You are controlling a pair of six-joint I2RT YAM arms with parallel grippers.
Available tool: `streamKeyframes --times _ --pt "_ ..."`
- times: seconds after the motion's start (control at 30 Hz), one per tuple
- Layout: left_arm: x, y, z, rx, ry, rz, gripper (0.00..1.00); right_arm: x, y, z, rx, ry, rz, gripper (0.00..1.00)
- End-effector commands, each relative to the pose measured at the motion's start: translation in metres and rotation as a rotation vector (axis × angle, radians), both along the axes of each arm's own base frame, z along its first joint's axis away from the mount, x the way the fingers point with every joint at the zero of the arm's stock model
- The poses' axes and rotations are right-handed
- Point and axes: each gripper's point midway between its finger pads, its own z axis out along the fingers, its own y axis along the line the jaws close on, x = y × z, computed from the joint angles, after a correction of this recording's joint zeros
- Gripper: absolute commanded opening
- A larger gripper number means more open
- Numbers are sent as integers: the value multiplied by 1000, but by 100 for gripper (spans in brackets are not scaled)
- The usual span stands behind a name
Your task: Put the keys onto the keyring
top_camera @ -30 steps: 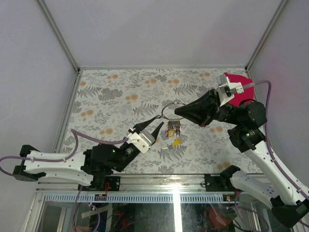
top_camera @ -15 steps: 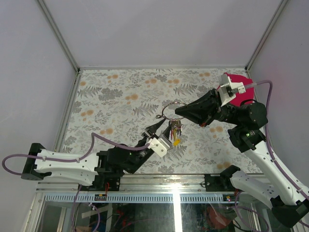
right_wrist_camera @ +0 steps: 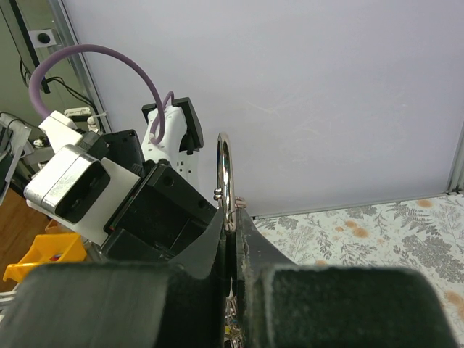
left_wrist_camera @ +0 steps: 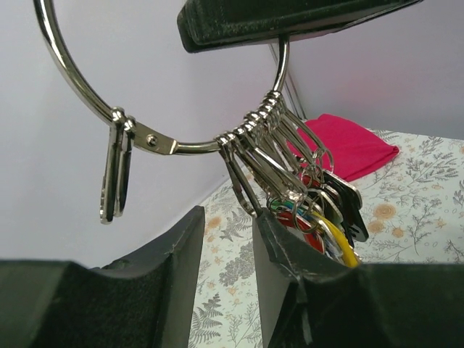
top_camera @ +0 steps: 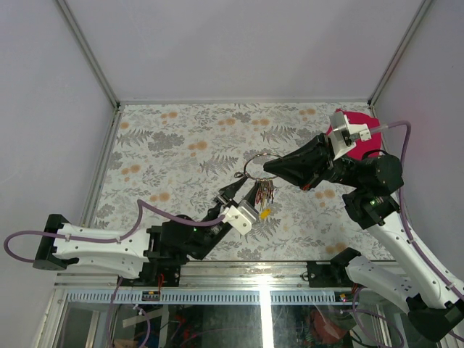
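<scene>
My right gripper [top_camera: 267, 167] is clenched on the keyring [left_wrist_camera: 158, 142], a big hinged wire loop that I hold up in the air above the flowered table [top_camera: 181, 145]. In my right wrist view the loop rises edge-on from between my two pressed-together fingers. The keys [left_wrist_camera: 312, 217] hang from the loop's low side in one tight bunch, each on its own small ring [left_wrist_camera: 268, 167]. Their coloured heads (red, green, blue, yellow and black, as far as I can sort them) crowd together at the bottom. Apart from the bunch, past the loop's hinge plate, another pair of small rings [left_wrist_camera: 116, 174] dangles alone, with no key that I can make out. My left gripper [left_wrist_camera: 228, 217] sits just beneath the loop with its jaws partly parted and nothing between them, and I can see the table through the gap. The bunch hangs down behind my left gripper's right-hand finger [left_wrist_camera: 312, 290], very near it, though I cannot tell whether they touch. From above, a yellow bit [top_camera: 265, 212] shows just under the bunch, and I cannot tell whether it hangs or lies on the table. A red cloth [left_wrist_camera: 348, 145] lies on the table beyond.
</scene>
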Motion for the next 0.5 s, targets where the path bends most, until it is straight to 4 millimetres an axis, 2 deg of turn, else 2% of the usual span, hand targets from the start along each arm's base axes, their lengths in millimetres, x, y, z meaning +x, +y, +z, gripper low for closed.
streamKeyframes --times 0.0,0.47 --pt "3 9 33 -115 -9 23 34 -16 -10 24 66 -91 10 0" --pt "-4 2 41 -157 -4 -45 34 -13 -8 21 62 -79 6 0"
